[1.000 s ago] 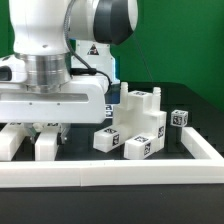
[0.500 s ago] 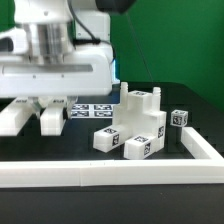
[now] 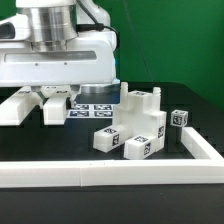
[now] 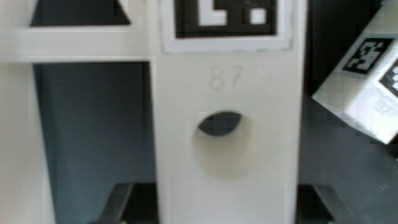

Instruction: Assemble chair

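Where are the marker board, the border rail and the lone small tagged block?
marker board (image 3: 97, 107), exterior view, a printed tag on it.
border rail (image 3: 110, 176), exterior view, middle of its front run.
small tagged block (image 3: 179, 117), exterior view, its tagged face.

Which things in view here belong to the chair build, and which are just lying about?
Chair build: white bar held in the gripper; stack of tagged white parts; small tagged block beside it.
Lying about: marker board; white border rail.
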`<action>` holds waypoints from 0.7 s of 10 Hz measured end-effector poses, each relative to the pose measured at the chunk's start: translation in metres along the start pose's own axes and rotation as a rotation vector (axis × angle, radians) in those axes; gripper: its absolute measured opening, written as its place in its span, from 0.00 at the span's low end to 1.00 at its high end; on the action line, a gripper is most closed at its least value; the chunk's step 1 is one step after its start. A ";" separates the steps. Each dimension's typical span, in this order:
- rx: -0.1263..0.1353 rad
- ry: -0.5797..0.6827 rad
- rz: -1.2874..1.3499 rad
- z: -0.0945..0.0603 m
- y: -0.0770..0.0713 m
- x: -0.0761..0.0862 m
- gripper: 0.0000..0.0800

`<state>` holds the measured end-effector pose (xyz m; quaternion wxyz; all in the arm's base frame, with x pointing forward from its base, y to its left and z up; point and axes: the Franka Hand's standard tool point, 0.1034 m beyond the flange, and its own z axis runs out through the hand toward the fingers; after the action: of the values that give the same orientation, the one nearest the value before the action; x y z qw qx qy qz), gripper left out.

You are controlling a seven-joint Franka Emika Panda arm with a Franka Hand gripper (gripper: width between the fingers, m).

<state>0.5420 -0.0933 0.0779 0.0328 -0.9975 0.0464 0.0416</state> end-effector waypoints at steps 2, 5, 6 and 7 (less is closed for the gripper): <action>0.011 0.011 0.023 -0.016 -0.010 0.002 0.36; 0.029 -0.012 0.129 -0.050 -0.053 0.006 0.36; 0.024 -0.013 0.150 -0.059 -0.070 0.012 0.36; 0.024 -0.007 0.120 -0.056 -0.067 0.012 0.36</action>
<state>0.5644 -0.0320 0.1366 0.0421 -0.9923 0.1067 0.0465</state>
